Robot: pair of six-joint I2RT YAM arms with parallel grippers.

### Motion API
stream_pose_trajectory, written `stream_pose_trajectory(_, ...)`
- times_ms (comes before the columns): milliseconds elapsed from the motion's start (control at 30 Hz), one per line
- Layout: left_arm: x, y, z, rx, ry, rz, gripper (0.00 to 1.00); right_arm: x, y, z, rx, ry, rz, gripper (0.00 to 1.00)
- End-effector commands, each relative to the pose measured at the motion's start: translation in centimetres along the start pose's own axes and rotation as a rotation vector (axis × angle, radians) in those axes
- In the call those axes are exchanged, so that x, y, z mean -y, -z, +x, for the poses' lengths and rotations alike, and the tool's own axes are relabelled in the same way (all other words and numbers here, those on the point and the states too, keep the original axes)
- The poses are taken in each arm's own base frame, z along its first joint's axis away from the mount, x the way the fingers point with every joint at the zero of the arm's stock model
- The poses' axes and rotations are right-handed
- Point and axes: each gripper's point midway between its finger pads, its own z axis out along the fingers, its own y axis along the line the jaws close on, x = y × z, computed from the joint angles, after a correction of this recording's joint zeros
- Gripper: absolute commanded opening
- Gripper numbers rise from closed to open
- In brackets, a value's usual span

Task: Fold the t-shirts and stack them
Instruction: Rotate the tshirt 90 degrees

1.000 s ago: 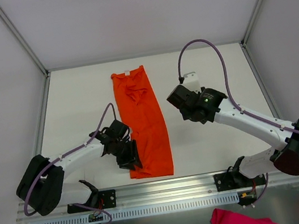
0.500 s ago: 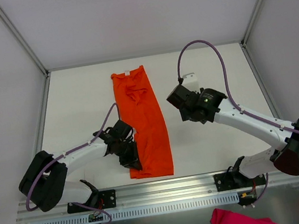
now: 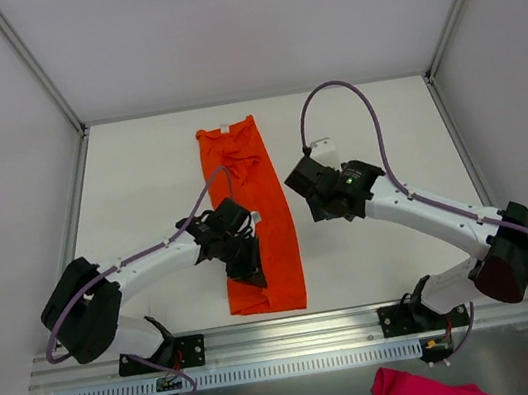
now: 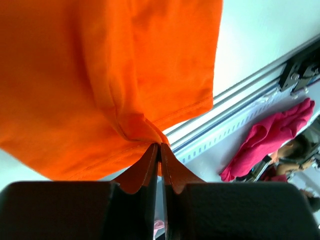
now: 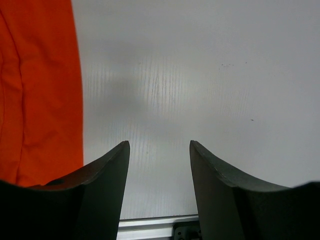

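Observation:
The bright orange t-shirt lies as a long narrow strip down the middle of the white table, with its small white neck label at the far end. My left gripper is shut on the middle of the shirt's near end. In the left wrist view the fingertips pinch a bunched fold of the orange fabric, which is lifted. My right gripper is open and empty, just right of the shirt's middle. In the right wrist view it hangs over bare table, with the shirt's edge at its left.
A crumpled pink cloth lies below the table's near edge, beyond the metal rail; it also shows in the left wrist view. White walls and metal frame posts enclose the table on three sides.
My left gripper has moved right over the shirt's near end, while the left edge has stayed in place. My right gripper has shifted left, closer to the shirt.

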Motion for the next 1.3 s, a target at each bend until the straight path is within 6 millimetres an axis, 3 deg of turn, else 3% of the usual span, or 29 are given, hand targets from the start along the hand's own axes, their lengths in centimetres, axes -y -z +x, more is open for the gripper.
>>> stream_pose_trajectory(0,2.6,-0.1,0.2,-0.037,-0.098,0.068,0.06,-0.6,0.4,-1.0,0.022,-0.001,-0.015,0.55)
stream_pose_trajectory(100,4.0,-0.8,1.0,-0.102,-0.161,0.109,0.07,-0.7,0.4,-1.3,0.025,0.004,-0.018,0.55)
stream_pose_trajectory(200,5.8,-1.5,2.9,-0.215,-0.241,0.162,0.16,-0.8,0.5,-1.3,0.024,0.010,-0.019,0.55)
stream_pose_trajectory(233,5.5,-2.0,3.1,-0.237,-0.244,0.129,0.24,-0.8,0.4,-1.3,0.023,0.012,-0.021,0.55)
stream_pose_trajectory(267,5.2,-2.2,2.9,-0.221,-0.261,0.092,0.48,-0.9,0.4,-1.3,0.023,0.013,-0.021,0.55)
stream_pose_trajectory(300,5.2,-2.1,3.0,-0.214,-0.274,0.074,0.59,-0.8,0.4,-1.3,0.021,0.013,-0.020,0.55)
stream_pose_trajectory(367,5.4,-1.4,2.6,-0.173,-0.284,0.066,0.75,-0.8,0.5,-1.2,0.019,0.012,-0.021,0.55)
stream_pose_trajectory(467,4.3,0.0,1.6,-0.070,-0.263,-0.025,0.87,-0.7,0.5,-0.8,0.015,0.008,-0.027,0.55)
stream_pose_trajectory(600,0.4,2.2,0.0,0.117,-0.170,-0.221,0.89,-0.8,0.6,-0.2,0.013,-0.003,-0.045,0.54)
stream_pose_trajectory(833,-5.4,4.3,0.8,0.238,0.069,-0.368,0.91,-1.3,1.7,-0.7,0.040,-0.020,-0.093,0.54)
stream_pose_trajectory(1100,-7.2,3.3,1.4,0.235,0.192,-0.291,0.90,-1.0,2.3,-0.9,0.055,-0.021,-0.103,0.54)
stream_pose_trajectory(1267,-8.0,2.4,1.9,0.196,0.237,-0.281,0.83,-0.5,2.5,-0.4,0.052,-0.015,-0.100,0.54)
